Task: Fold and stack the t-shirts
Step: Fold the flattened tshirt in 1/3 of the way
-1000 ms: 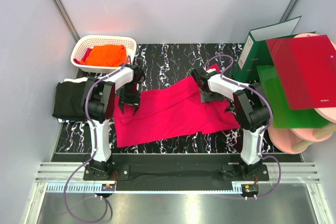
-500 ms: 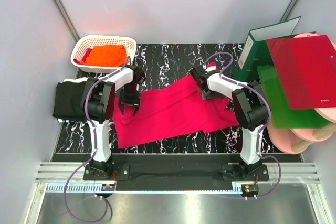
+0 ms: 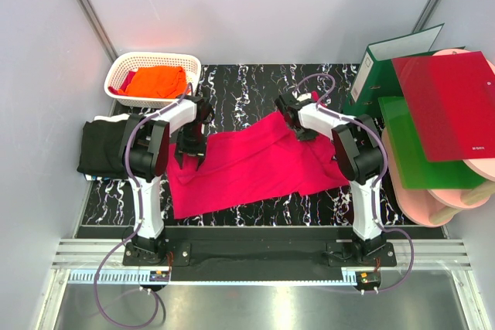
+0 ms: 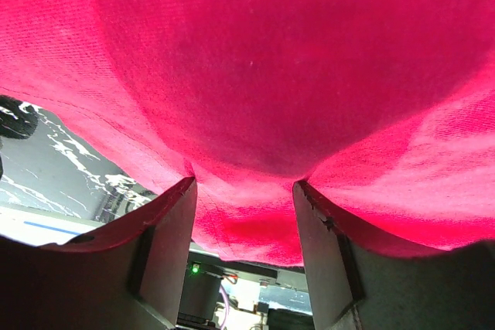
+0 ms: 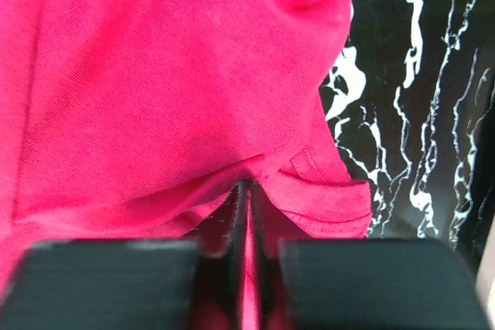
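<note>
Top view first: shows the crimson-pink t-shirt spread slantwise across the counter, wrinkled, already partly folded lengthwise. Shows a black t-shirt lying in a compact pile at the left edge, seemingly folded already, and an orange t-shirt sitting in the white lattice basket at the back. Puts the left gripper over the pink shirt's left end and the right gripper at its far right corner.

Over to the left wrist: catches the jaws standing apart, pink cloth sagging between them, not pinched.

Now the right wrist: finds the jaws pressed together on a thin ridge of pink cloth beside a stitched hem, with the dark marbled counter just to the right.

Reads as roughly a third done: black looks finished, pink is gripped and partly folded, orange is untouched, stacking yet to come.
</note>
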Robot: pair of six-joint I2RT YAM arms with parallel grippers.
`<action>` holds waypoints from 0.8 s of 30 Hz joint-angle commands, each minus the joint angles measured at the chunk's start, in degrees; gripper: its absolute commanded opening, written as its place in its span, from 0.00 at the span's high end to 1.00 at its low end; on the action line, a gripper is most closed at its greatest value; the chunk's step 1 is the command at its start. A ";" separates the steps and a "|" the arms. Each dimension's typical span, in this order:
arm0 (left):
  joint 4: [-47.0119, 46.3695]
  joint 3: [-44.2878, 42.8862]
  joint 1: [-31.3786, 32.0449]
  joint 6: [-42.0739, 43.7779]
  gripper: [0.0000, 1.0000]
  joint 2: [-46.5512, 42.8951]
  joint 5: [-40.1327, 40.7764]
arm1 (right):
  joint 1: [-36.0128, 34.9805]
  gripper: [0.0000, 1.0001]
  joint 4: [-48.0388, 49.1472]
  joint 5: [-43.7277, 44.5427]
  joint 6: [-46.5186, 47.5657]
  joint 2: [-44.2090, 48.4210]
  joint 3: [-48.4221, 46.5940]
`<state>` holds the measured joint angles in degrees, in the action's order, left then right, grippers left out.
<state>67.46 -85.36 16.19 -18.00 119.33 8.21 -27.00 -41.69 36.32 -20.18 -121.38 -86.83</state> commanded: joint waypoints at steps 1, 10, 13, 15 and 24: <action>-0.84 -0.24 -0.10 -0.37 0.43 -0.15 1.55 | -0.24 1.00 1.00 -0.63 1.37 0.53 -2.56; -1.37 -0.33 -0.10 -0.37 0.44 0.73 1.37 | -0.24 1.00 0.04 -1.42 2.08 12.21 0.43; -1.28 -0.51 -0.10 -0.37 0.44 1.08 1.20 | -0.24 1.00 -1.63 -1.95 1.55 15.82 0.78; -1.37 -0.68 -0.10 -0.20 0.44 1.26 1.11 | -0.24 1.00 -2.68 -2.65 1.38 17.84 1.40; -1.37 -1.03 -0.10 0.42 0.39 2.22 0.49 | -0.24 0.28 -4.89 -6.78 -2.22 15.65 4.47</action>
<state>67.88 -85.73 16.19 -17.80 119.81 8.19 -27.00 -45.01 32.82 -20.21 -104.07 -84.38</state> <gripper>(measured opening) 0.586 0.517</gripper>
